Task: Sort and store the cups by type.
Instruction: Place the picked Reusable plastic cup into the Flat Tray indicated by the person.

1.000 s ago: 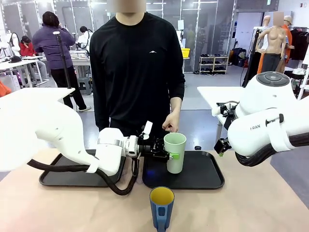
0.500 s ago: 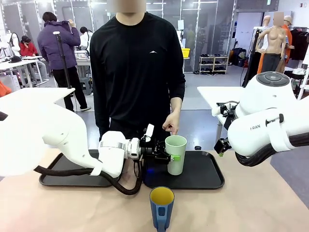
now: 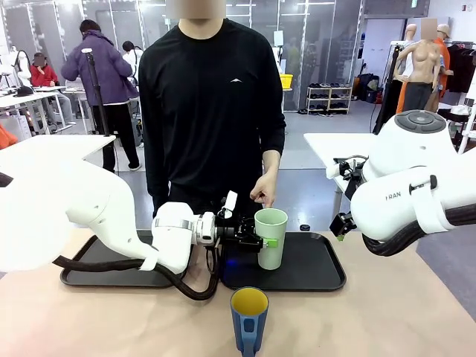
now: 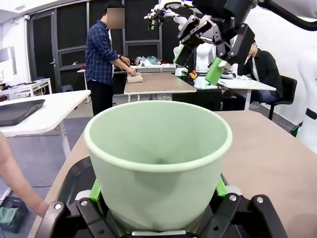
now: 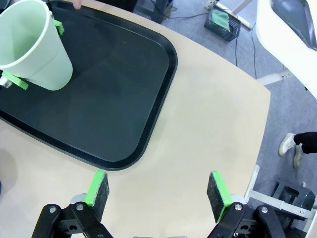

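Observation:
The pale mint-green cup [image 3: 272,223] stands upright on the right black tray [image 3: 320,277]. My left gripper [image 3: 266,242] reaches in from the left and is shut on its lower body, a green pad on either side. The left wrist view looks over the cup [image 4: 158,158] held between the pads [image 4: 97,192]. The dark blue mug [image 3: 249,318] with its yellow inside stands on the table near the front edge, handle toward me. My right gripper [image 5: 158,191] hangs open and holds nothing, above bare table right of the tray [image 5: 124,99] and the cup [image 5: 34,49].
A second black tray [image 3: 97,271] lies to the left, partly behind my left arm. The person stands at the far side, one hand [image 3: 262,195] hovering just behind the cup. Bare table lies to the right of the trays and around the mug.
My left gripper and the mint-green cup shifted slightly to the right over the tray, then stopped. The right arm, the mug and the person's hand stayed where they were.

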Available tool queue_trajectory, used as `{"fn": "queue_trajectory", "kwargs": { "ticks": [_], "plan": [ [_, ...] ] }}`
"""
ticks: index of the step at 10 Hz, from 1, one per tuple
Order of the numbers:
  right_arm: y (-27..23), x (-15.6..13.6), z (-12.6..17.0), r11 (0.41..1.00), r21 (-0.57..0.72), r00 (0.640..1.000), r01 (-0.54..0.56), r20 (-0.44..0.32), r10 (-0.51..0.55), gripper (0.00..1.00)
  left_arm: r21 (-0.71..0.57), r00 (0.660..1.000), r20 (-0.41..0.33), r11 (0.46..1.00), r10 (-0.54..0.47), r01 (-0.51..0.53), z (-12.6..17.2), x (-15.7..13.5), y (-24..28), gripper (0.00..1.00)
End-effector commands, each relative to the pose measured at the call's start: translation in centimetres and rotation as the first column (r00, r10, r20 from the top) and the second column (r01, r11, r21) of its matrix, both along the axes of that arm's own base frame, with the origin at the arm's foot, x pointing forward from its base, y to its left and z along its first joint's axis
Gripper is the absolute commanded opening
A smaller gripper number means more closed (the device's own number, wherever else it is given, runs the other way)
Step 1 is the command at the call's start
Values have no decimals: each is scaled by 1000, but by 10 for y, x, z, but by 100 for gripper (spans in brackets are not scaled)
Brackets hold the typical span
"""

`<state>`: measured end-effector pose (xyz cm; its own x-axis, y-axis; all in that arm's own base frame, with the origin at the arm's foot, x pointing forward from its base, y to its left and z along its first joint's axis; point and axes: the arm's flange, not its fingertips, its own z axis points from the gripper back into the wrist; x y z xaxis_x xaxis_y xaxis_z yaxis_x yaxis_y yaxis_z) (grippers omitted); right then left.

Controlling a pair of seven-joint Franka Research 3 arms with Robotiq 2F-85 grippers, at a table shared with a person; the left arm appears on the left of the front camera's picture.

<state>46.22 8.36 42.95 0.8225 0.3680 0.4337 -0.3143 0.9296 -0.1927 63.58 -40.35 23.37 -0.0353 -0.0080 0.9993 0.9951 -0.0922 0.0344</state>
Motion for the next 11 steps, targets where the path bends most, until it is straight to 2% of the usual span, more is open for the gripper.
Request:
{"fn": "queue_trajectory", "kwargs": {
  "ticks": [1, 11],
  "plan": [
    [-1, 0, 0, 1000, -14, 1000, 1, 3, -1, 100, 13, 999, -32, 1000, 26, -25, -4, 3, 0, 100],
    [-1, 0, 0, 1000, -14, 1000, 1, 3, -1, 100, 40, 999, -17, 998, 40, -39, 3, -2, 34, 100]
  ]
}}
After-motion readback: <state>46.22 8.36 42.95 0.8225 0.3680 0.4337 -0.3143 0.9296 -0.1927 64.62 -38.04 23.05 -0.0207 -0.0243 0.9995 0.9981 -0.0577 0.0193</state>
